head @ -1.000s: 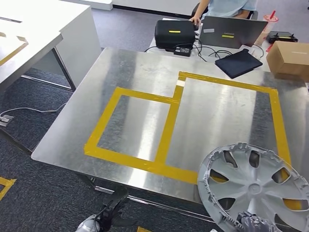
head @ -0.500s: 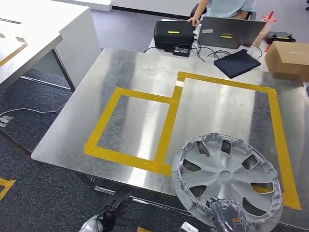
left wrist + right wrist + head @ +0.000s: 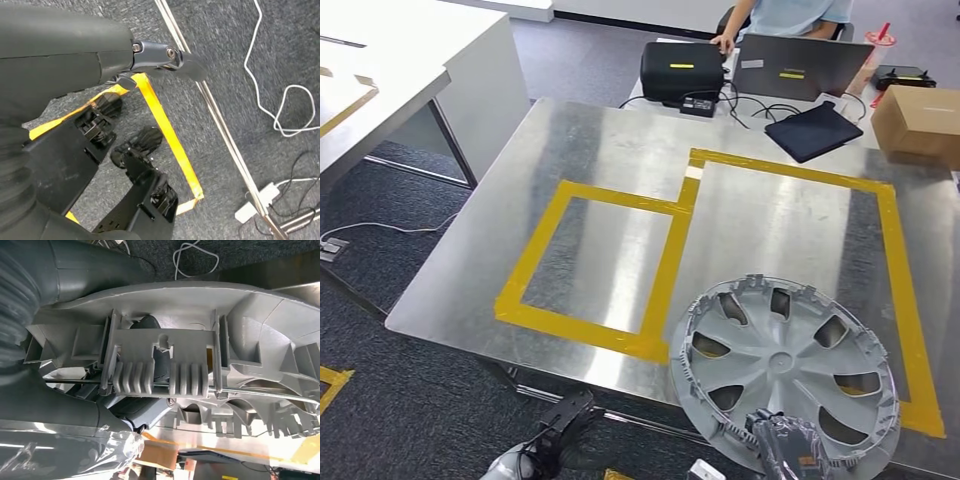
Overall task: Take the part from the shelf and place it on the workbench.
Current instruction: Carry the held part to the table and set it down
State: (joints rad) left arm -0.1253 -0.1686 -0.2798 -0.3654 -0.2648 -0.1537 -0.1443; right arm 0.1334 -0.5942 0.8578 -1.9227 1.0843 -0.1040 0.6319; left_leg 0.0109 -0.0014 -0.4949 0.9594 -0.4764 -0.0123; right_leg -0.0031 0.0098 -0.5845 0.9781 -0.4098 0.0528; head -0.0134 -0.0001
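Note:
The part is a grey plastic wheel cover [image 3: 784, 368] with curved spoke openings. It is over the near right of the metal workbench [image 3: 622, 160], inside the larger yellow-taped area and overhanging the front edge. My right hand [image 3: 789, 452] grips its near rim. In the right wrist view the cover's ribbed underside [image 3: 162, 365] sits right in front of the hand [image 3: 75, 415]. My left hand [image 3: 550, 435] hangs low in front of the bench, holding nothing, fingers apart over the carpet [image 3: 151, 150].
Yellow tape marks two joined rectangles [image 3: 592, 265] on the bench. At the far side sit a black case [image 3: 681, 70], a laptop [image 3: 795, 65], a dark tablet [image 3: 814, 130] and a cardboard box [image 3: 920, 120]; a person [image 3: 788, 12] sits behind. A white table [image 3: 388, 70] stands left.
My right hand has carried the wheel cover leftward and farther over the bench. The left hand has barely moved.

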